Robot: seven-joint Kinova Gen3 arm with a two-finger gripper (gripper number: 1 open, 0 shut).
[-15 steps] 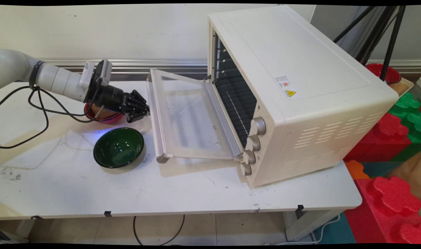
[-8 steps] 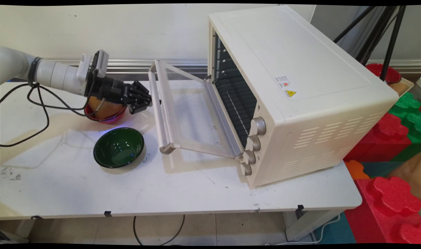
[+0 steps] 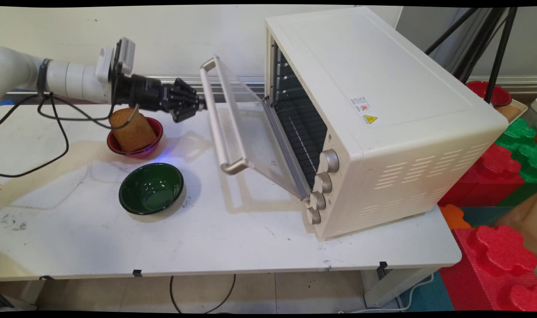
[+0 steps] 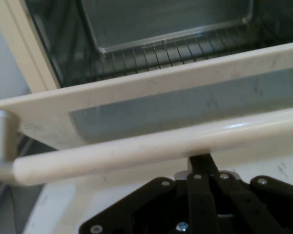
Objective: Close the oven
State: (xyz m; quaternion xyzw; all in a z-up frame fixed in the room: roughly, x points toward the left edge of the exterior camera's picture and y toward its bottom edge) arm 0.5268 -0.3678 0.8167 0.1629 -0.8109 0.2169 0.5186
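Note:
My gripper [image 3: 200, 106] reaches level from the left, its fingers shut together, the tips pressed against the outer side of the oven door [image 3: 251, 128] just under its bar handle [image 3: 220, 119]. In the hand view the closed gripper [image 4: 200, 159] meets the cream handle [image 4: 136, 151] from below, with nothing held between the fingers. The door of the cream toaster oven [image 3: 383, 110] stands half raised, tilted about midway between flat and closed. Through the opening I see a wire rack and a metal tray [image 4: 166, 24].
A red bowl [image 3: 155, 128] holding a brown cylindrical loaf [image 3: 130, 130] sits beneath the wrist. A green bowl [image 3: 151, 187] stands nearer the front. Black cables [image 3: 56, 128] hang from the arm. Red and green foam blocks [image 3: 498, 247] lie off the table's right end.
The gripper rose and moved right, pushing the door from lying nearly flat up to a half-closed tilt. The red bowl and loaf came into fuller view below the wrist.

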